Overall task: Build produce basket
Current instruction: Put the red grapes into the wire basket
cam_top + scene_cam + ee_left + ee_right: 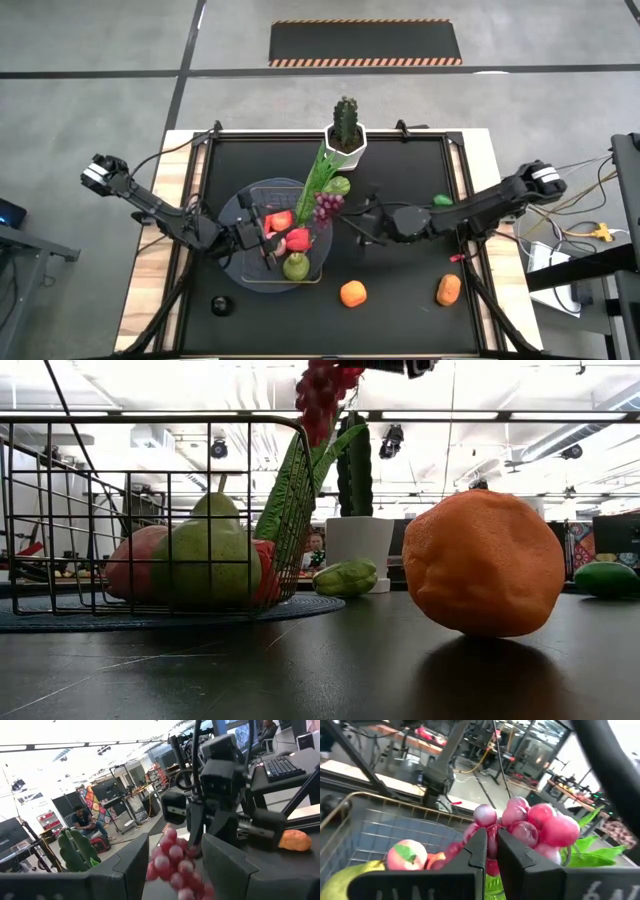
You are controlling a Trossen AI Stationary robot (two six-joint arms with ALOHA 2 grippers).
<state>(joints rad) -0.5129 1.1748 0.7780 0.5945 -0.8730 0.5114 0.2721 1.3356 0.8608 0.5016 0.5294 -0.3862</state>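
Bright overhead ceiling lights [300,385] are washing out the upper part of the low view and the left wrist view, leaving the room beyond pale and hazy. The dark counter [300,670] is mirroring the orange [486,563] as a dim reflection directly beneath it. The grapes [172,862] are showing soft and blurred close to the left wrist camera, and the basket [380,827] behind them is smearing in the right wrist view. The high view is staying evenly lit, with faint shadows.

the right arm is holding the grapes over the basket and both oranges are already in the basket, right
Not quite. The right gripper does hold the grapes at the basket rim, but both oranges lie on the table outside it, as the high view shows.
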